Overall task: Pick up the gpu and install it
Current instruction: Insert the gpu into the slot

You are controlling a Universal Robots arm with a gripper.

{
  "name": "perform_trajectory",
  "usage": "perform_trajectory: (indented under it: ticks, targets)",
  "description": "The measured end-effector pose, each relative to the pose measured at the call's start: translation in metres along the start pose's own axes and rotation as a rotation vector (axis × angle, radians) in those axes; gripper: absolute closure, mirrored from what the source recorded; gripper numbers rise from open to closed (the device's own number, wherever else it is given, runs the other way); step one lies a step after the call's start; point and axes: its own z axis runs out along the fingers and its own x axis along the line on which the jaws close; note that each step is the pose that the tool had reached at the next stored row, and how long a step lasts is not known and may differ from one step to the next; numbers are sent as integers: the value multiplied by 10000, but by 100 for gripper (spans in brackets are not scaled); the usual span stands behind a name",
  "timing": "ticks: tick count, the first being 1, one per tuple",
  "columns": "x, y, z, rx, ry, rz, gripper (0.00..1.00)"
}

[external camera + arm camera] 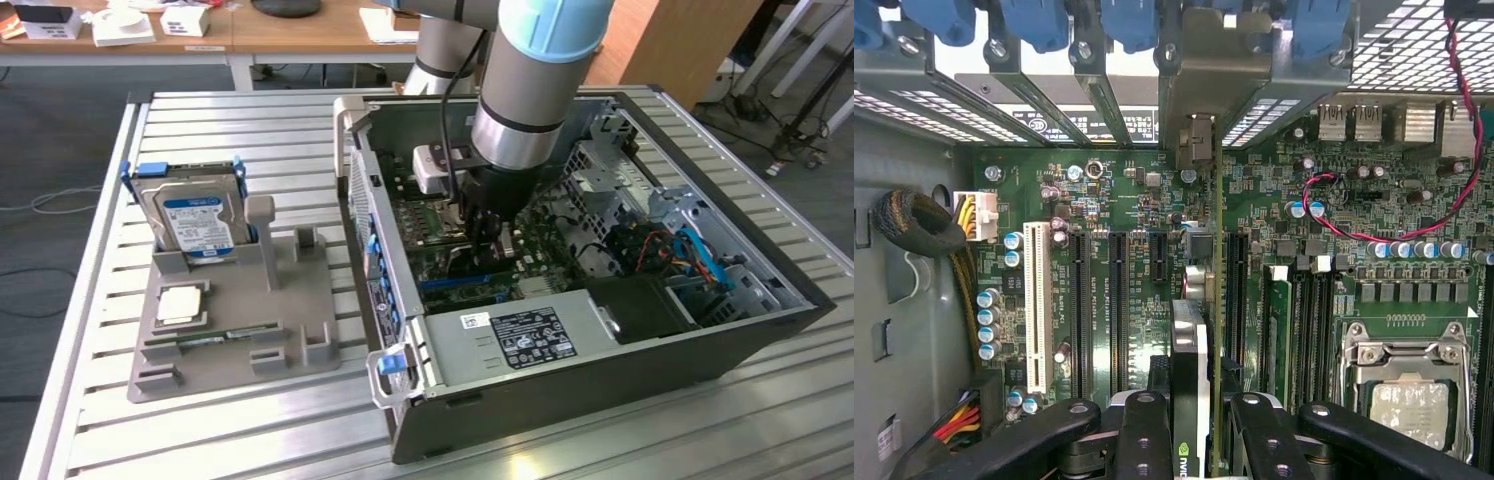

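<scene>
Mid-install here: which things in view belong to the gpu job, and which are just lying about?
Job: thin dark gpu card with metal end bracket, clamped in the black gripper; green motherboard; open dark computer case.
Lying about: silver hard drive with blue-white label; square silvery processor chip; slim RAM stick; grey plastic holder tray.

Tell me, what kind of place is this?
Likely a robotics lab for computer assembly: a robot arm's hand holds the gpu inside an open PC case on a slatted metal table.
</scene>
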Motion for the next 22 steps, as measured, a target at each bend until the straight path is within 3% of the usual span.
perform_trajectory:
  ticks: [22]
  targets:
    - [0,0,-9,-2,-15,-87,72]
